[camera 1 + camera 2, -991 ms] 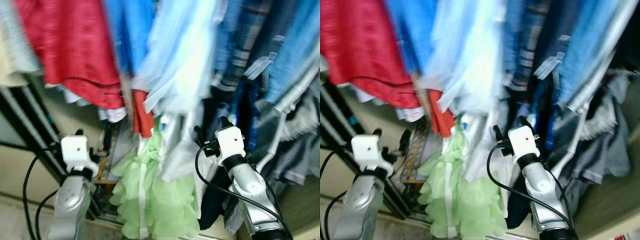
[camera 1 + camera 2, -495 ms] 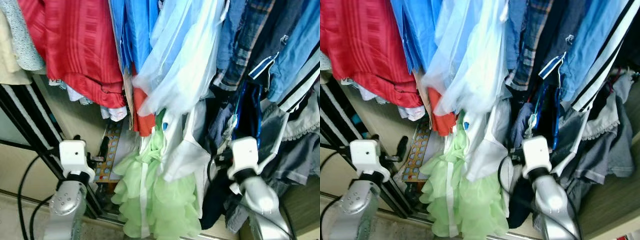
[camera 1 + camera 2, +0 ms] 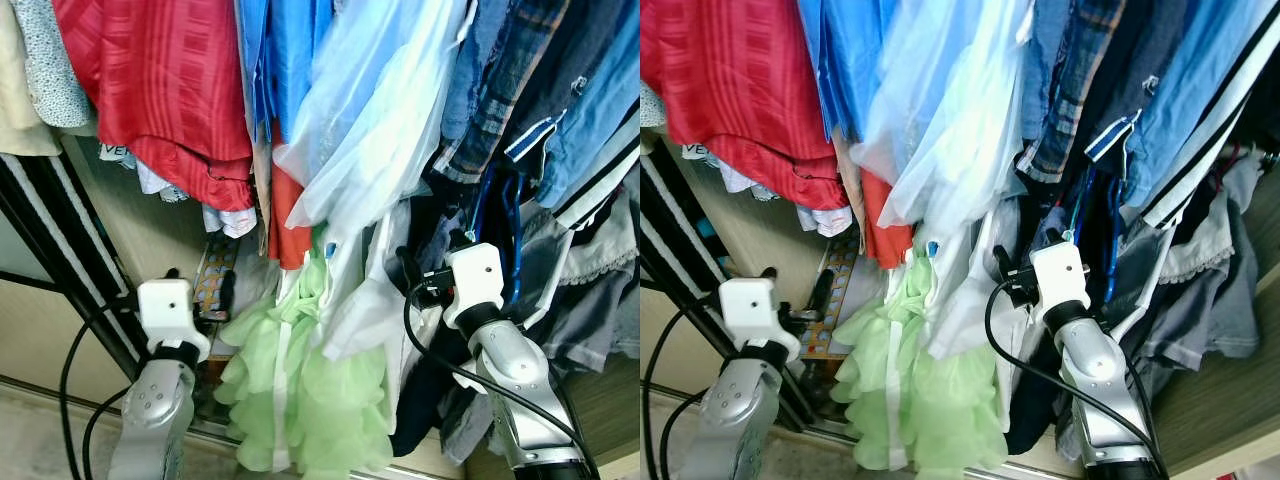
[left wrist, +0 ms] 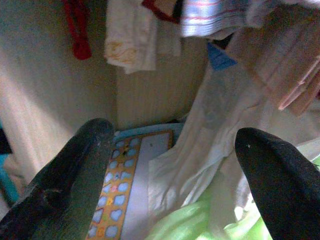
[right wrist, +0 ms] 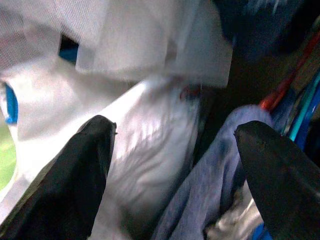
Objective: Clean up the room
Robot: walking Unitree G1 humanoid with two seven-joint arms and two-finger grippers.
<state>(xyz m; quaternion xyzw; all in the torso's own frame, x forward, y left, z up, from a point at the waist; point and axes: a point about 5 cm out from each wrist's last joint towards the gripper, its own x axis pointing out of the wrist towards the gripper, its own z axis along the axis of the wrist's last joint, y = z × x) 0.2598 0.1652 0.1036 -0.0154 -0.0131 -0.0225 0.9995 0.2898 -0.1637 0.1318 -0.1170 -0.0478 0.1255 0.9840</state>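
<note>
Clothes hang in a packed wardrobe: a red shirt (image 3: 170, 90), a blue garment (image 3: 290, 60), a pale sheer blue garment (image 3: 380, 130), a plaid shirt (image 3: 490, 90) and a light green frilly dress (image 3: 300, 390). My left gripper (image 3: 198, 283) is open low at the left, facing a colourful tile board (image 4: 125, 175) that leans in the wardrobe's corner beside the green dress. My right gripper (image 3: 430, 255) is open, close against a white garment (image 5: 145, 150) and dark blue clothes (image 3: 480, 220). Neither gripper holds anything.
A black wardrobe frame (image 3: 60, 230) slants down at the left, near my left arm. The beige wardrobe wall (image 4: 45, 100) stands behind the board. Grey and striped garments (image 3: 590, 290) hang at the right. A sliding track (image 3: 60, 395) runs along the floor edge.
The blurred picture has become sharp as the camera settled. My right gripper has risen a little since half a second ago, closer to the white garment. The left gripper has barely moved.
</note>
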